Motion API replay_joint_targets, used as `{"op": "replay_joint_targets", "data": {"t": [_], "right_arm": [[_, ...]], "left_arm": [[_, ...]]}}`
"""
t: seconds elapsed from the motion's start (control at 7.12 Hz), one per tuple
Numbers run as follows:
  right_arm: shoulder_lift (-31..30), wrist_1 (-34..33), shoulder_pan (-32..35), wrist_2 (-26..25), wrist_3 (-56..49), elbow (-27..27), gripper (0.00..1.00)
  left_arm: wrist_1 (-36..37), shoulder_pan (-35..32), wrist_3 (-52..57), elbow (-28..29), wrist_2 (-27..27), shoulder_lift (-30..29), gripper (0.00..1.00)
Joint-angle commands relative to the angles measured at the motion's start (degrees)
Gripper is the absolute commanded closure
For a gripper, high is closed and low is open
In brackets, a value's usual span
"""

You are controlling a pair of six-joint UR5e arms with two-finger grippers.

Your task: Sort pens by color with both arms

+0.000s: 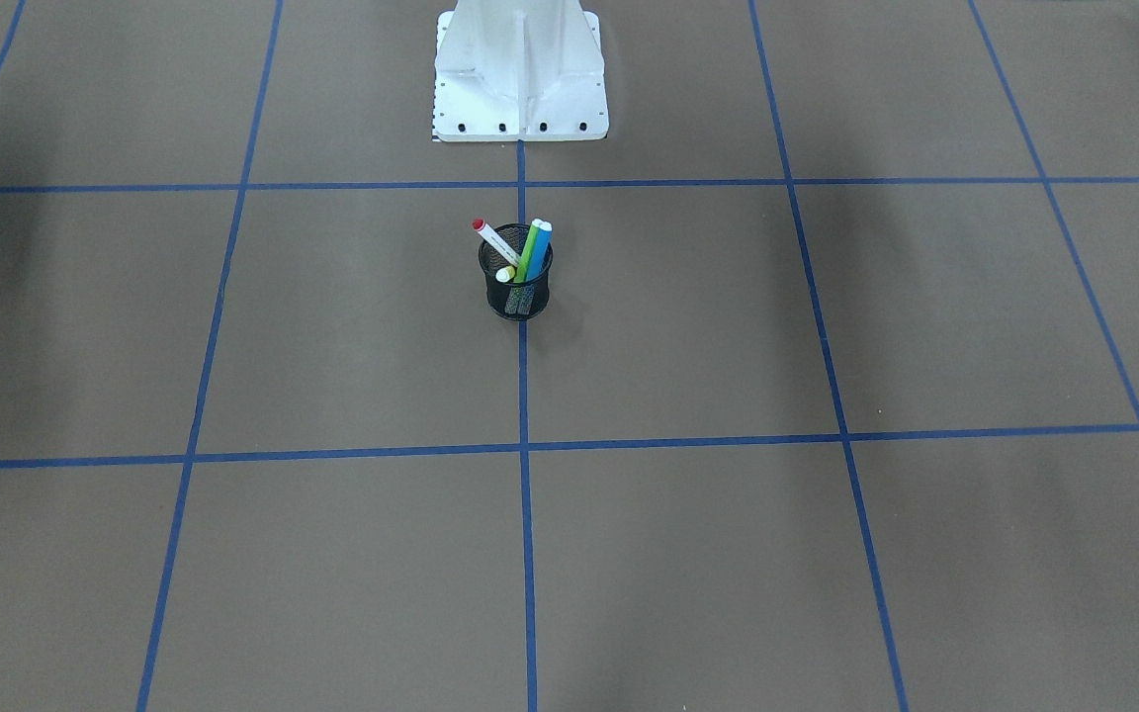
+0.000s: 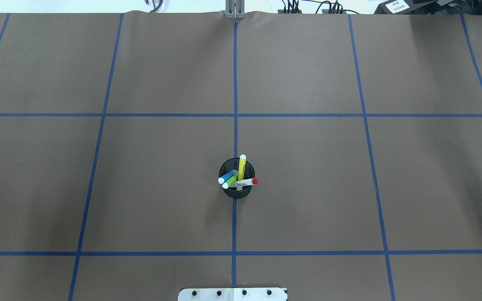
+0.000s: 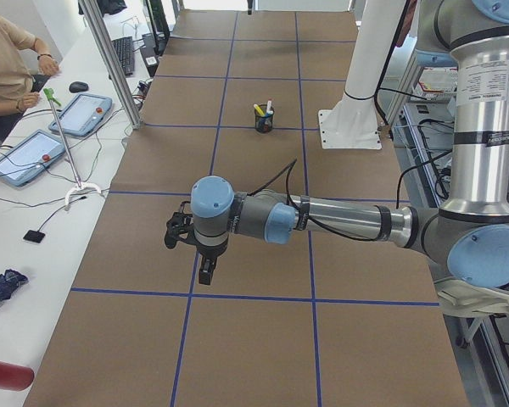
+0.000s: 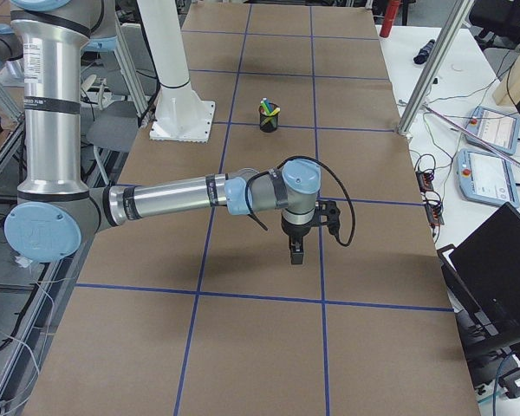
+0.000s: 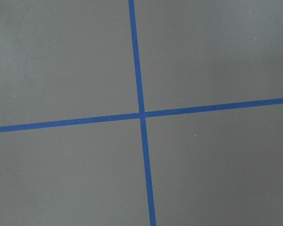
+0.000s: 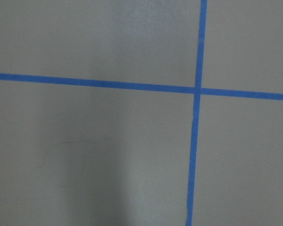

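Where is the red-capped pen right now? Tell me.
In the overhead view the red-capped pen stands in the black mesh cup on the centre tape line, leaning toward the robot's right, beside the green pen.

Four slim pens stand together in a black mesh cup (image 2: 237,195) on the surface (image 2: 308,188). The yellow pen (image 2: 242,166) leans away from the robot. The blue pen (image 2: 229,175) and lime green pen (image 2: 232,181) lean side by side toward its left. The white pen (image 2: 243,182), red-capped, leans right. The left arm (image 3: 339,222) and right arm (image 4: 169,198) reach out level, well apart from the cup.
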Motion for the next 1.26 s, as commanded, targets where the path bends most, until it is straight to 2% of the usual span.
{"op": "replay_joint_targets", "data": {"t": [0.0, 0.14, 0.28, 0.42, 0.7, 1.12], "right_arm": [[2.8, 0.0, -2.7, -0.3, 0.4, 0.4, 0.00], [5.2, -0.1, -4.0, -0.2, 0.6, 0.3, 0.00], [5.4, 0.0, -4.1, 0.0, 0.7, 0.6, 0.00], [5.6, 0.0, -5.3, -0.1, 0.6, 0.6, 0.00], [6.6, 1.1, -6.4, -0.3, 0.6, 0.4, 0.00], [6.6, 2.1, -6.7, -0.3, 0.6, 0.2, 0.00]], "left_arm": [[-3.0, 0.1, -0.6, -0.4, -1.7, -0.9, 0.00], [-4.3, 0.1, -0.1, -0.8, -4.3, -1.2, 0.00], [-11.8, 0.2, -0.4, 0.2, -4.3, -0.4, 0.00], [-15.3, 0.6, -5.4, 0.0, -4.5, -0.6, 0.00], [-15.3, 7.4, -17.5, -2.7, -4.2, -2.4, 0.00], [-15.2, 14.0, -37.0, -6.7, -3.7, -8.8, 0.00]]}}
